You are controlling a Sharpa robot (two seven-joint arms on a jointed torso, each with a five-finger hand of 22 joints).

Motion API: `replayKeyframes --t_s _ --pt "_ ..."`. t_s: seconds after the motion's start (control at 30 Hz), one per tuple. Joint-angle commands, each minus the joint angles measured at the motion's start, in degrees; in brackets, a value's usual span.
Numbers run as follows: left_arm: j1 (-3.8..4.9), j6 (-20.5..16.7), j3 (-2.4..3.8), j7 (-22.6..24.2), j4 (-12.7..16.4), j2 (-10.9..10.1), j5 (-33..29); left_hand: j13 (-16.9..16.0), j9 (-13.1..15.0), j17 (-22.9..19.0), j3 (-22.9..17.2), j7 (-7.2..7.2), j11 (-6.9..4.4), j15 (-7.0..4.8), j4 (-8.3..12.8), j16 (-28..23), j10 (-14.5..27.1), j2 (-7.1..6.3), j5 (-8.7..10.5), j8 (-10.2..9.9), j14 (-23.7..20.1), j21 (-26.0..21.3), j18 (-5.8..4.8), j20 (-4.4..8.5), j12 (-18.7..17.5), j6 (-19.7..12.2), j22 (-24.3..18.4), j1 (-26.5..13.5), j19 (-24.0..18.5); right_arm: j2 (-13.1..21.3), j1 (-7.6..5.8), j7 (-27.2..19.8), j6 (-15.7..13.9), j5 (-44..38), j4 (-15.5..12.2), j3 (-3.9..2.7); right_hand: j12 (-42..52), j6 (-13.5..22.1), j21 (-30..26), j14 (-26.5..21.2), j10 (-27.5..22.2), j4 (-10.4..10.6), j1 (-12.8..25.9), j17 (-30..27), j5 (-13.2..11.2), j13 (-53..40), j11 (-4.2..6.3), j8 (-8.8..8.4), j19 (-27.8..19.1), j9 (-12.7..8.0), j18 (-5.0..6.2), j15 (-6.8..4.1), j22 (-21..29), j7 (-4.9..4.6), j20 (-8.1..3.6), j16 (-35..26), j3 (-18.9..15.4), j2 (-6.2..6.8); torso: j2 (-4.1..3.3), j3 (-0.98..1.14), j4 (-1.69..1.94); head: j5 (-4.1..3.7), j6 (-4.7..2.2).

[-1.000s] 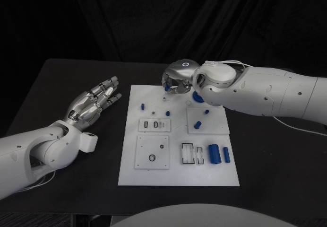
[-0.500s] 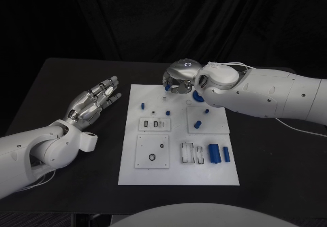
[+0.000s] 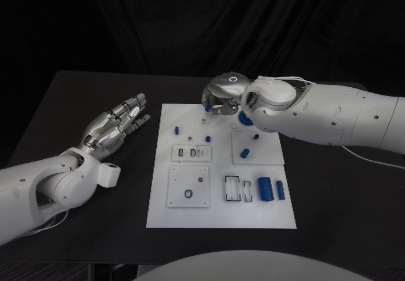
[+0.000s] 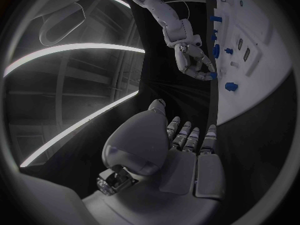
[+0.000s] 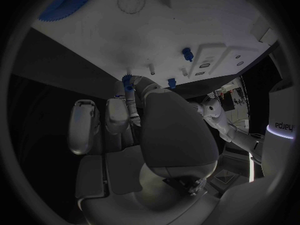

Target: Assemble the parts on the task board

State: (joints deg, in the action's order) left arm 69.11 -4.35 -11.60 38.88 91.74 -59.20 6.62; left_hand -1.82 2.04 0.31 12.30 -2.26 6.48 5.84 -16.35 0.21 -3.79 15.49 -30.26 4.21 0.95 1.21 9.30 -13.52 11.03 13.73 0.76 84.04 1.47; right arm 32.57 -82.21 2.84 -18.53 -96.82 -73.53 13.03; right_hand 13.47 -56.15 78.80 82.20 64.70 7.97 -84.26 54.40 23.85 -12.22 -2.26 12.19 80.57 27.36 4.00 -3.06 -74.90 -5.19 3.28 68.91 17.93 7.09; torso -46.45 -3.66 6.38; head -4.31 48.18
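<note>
**A:** Head view: the right hand point(image 3: 221, 100) pinches a small blue part point(image 3: 208, 108) over the far edge of the task board point(image 3: 221, 218). The other fingers are curled in. The grip is at the fingertips, I think so the lower end stays free to enter a socket.

**B:** Which socket?

**A:** Can't tell. A pale peg point(image 3: 204, 122) stands on the board just under the hand, and a blue gear-like disc point(image 3: 244, 119) sits beside it, half hidden by the wrist. Right wrist view shows the blue part point(image 5: 127, 81) at the fingertips right at the board edge, near two pale pins point(image 5: 150, 65).

**B:** Other parts?

**A:** All on the board, nearer the robot than the hand. Small blue peg point(image 3: 177, 131) toward the board's left edge, blue peg point(image 3: 244, 154) on the raised plate at centre-right, and two blue cylinders point(image 3: 270, 189) lying by the slotted frame point(image 3: 237, 189) near the right edge. They look staged for later steps, so the task is early.

**B:** Left hand?

**A:** Left hand point(image 3: 116, 125) is off the board's left edge, over the table point(image 3: 93, 88), holding nothing, fingers straight. Parked clear, I'd guess, so it doesn't block the right arm.

**B:** Risk?

**A:** The fingers partly cover the blue part from above. Alignment will be hard to judge.
</note>
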Motion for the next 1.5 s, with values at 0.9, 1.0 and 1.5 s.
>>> replayKeyframes --t_s 0.9,1.0,1.5 --pt "0.14 1.03 -0.04 9.07 -0.07 0.26 0.09 0.09 0.04 -0.03 -0.17 -0.8 -0.11 0.33 0.23 0.15 0.39 0.16 -0.46 -0.02 -0.26 0.03 1.07 -0.35 -0.38 0.37 -0.07 0.72 -0.17 -1.72 1.0 3.15 3.63 -0.38 1.86 -0.03 -9.71 18.66 -6.24 -5.53 -15.64 -0.49 1.02 -7.04 -5.91 2.45 -2.57 -8.74 -5.14 -8.21 1.45 1.96 3.75 4.51 1.76 -5.77 -0.37 1.46 0.0 -0.02 0.06 -0.15 0.43" --pt "0.14 1.08 -0.07 9.06 -0.09 0.24 0.09 0.09 0.04 -0.03 -0.17 -0.8 -0.11 0.33 0.23 0.15 0.39 0.16 -0.46 -0.02 -0.26 0.03 1.07 -0.35 -0.38 0.37 -0.07 0.72 -0.17 -1.49 1.01 3.24 1.45 -0.38 1.81 -0.03 -9.64 29.43 -7.91 -7.1 -19.63 -0.9 0.82 -8.66 -6.66 2.26 -2.91 -9.32 -6.43 -14.15 1.79 2.32 4.78 5.55 2.2 -6.92 -2.63 0.94 0.0 0.0 0.08 -0.15 0.45" --pt "0.13 0.7 -0.16 8.92 0.3 -0.84 0.09 0.09 0.06 -0.03 -0.2 -0.87 -0.11 0.34 0.27 0.15 0.41 0.15 -0.52 0.02 -0.26 0.03 1.08 -0.38 -0.38 0.51 -0.07 0.8 -0.16 8.1 -4.13 4.76 -5.82 -0.38 -7.31 -0.45 -4.44 16.37 -7.76 -6.49 -13.98 -0.11 0.41 -7.85 -6.29 -0.41 -2.33 -6.67 -5.45 -13.13 1.64 1.89 3.45 2.58 1.84 -5.92 -4.53 -1.23 0.01 0.04 -0.02 0.13 0.05"
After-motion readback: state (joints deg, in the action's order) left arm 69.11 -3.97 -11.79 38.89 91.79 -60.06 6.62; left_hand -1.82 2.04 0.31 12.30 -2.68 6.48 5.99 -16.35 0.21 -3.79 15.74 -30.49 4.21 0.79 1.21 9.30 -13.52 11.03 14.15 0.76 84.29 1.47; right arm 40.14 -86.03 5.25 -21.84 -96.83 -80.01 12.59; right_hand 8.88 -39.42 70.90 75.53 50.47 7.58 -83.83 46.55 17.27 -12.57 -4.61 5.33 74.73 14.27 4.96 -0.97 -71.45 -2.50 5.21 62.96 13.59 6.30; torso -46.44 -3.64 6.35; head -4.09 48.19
